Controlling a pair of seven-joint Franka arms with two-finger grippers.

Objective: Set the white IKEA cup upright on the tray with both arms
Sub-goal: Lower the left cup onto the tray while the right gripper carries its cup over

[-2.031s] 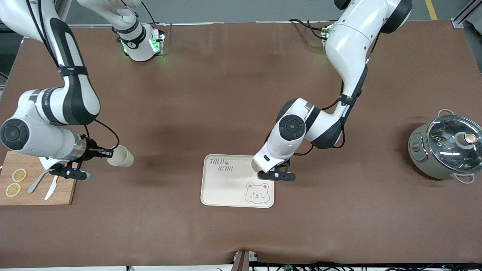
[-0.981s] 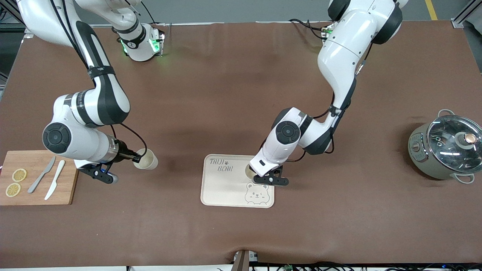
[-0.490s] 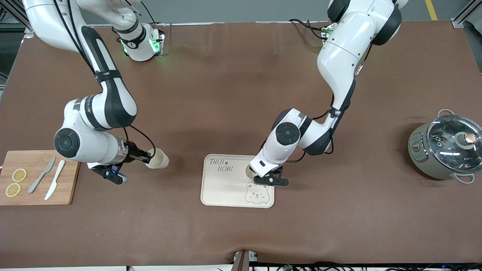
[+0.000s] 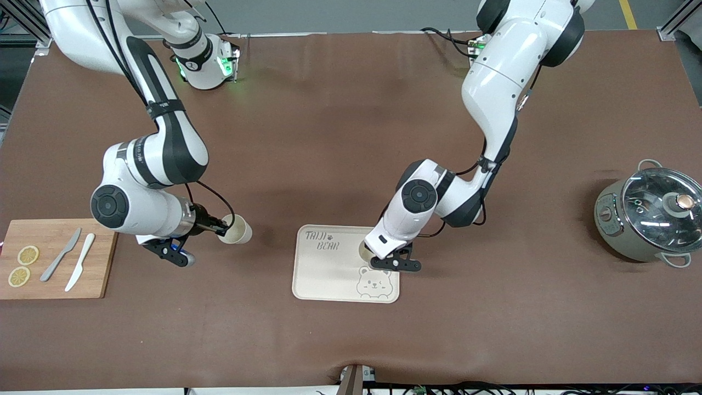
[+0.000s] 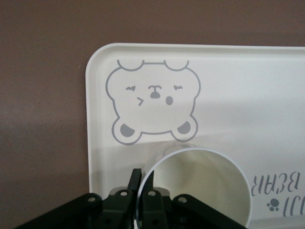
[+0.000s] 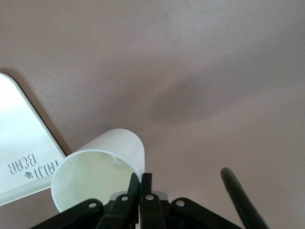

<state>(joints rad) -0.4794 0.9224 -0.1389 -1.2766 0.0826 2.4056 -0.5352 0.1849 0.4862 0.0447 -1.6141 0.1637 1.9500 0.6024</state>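
The cream tray [image 4: 323, 274] with "TAIJI BEAR" lettering and a bear face lies mid-table. My left gripper [image 4: 378, 257] is shut on the rim of a white cup [image 4: 364, 250]. That cup stands upright on the tray between the lettering and the bear. In the left wrist view the fingers [image 5: 135, 179] pinch the cup's [image 5: 200, 186] wall over the tray [image 5: 238, 95]. My right gripper [image 4: 219, 227] is shut on the rim of a second white cup [image 4: 238, 232]. It holds this cup tilted over the bare table, toward the right arm's end from the tray. The right wrist view shows this cup [image 6: 100, 167] and a tray corner [image 6: 19, 143].
A wooden cutting board [image 4: 33, 288] with two lemon slices and two knives lies at the right arm's end. A grey-green pot with a glass lid [image 4: 647, 219] stands at the left arm's end. A brown mat covers the table.
My right arm has carried its cup from beside the cutting board toward the tray. My left gripper shifted slightly with its cup over the tray, then held still.
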